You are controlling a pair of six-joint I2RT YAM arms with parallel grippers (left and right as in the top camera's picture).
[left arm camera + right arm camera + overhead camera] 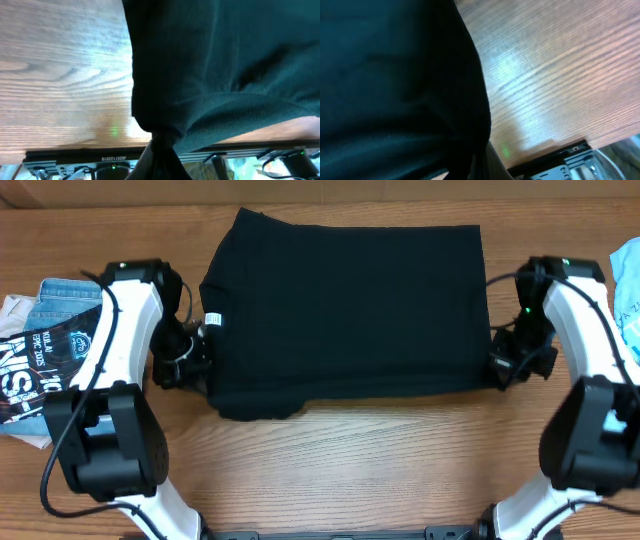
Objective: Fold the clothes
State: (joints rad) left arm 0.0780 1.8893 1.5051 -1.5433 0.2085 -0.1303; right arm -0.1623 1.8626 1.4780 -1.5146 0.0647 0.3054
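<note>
While both wrist cams are mostly full of black cloth, overhead gives the layout.

Far left on the wood-grain worktop (pixel 350 455): a small heap, with a black shirt with white lettering (pixel 35 375) on top of a light-blue cloth (pixel 65 298). I'm not touching either.

Next, my left end effector (pixel 192 358) is at the left edge of the plain black garment of soft thin fabric (pixel 350 310), low on that side. It is clenched on the cloth. The left wrist view shows the fabric gathered into a tight bunch right where my fingers meet, at the bottom of the frame. A small white tag (pixel 213 320) sits on the garment's left edge, just beside that end effector.

The garment lies flat mid-worktop, toward the far edge, and is roughly rectangular. The top and right edges are straight. The near-left corner is lumpy and bulges out a bit.

My right end effector (pixel 503 368) is at the garment's near-right corner, also clenched on its edge. In the right wrist view black cloth fills the left half, its edge runs down to my fingers at the bottom, and there's bare wood to the right.

Far right, at the frame edge: a light-blue printed cloth (pixel 628 280), behind my right arm and apart from the garment.
</note>
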